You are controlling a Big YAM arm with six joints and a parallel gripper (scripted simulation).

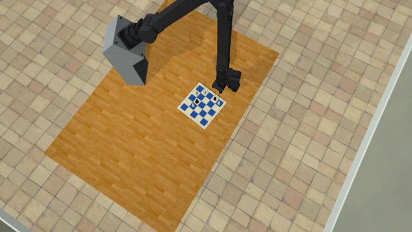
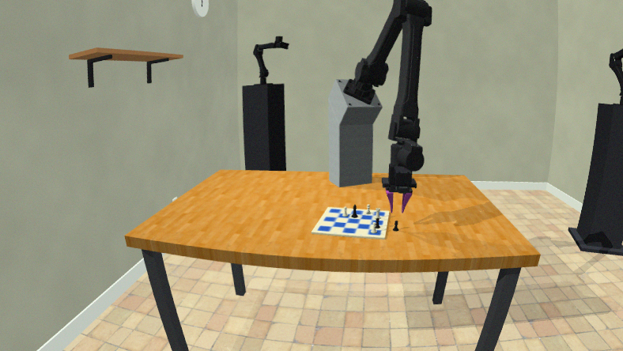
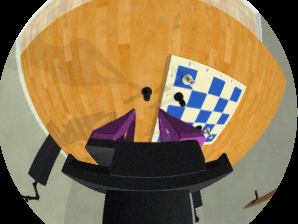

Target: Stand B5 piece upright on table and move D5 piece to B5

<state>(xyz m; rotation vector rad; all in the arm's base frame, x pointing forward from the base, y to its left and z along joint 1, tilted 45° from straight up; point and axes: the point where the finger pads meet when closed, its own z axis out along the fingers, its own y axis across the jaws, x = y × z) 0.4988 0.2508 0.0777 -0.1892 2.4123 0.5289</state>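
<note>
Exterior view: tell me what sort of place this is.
Likely a robot lab or test room: an arm on a grey pedestal works at a wooden table, with more arms on black pedestals along the walls.

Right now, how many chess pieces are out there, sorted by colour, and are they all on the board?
White chess pieces, all on the chessboard: 4
Black chess pieces on the board: 2
Black pawn standing off the board on the table: 1
Total: 7 (4 white, 3 black)
</note>
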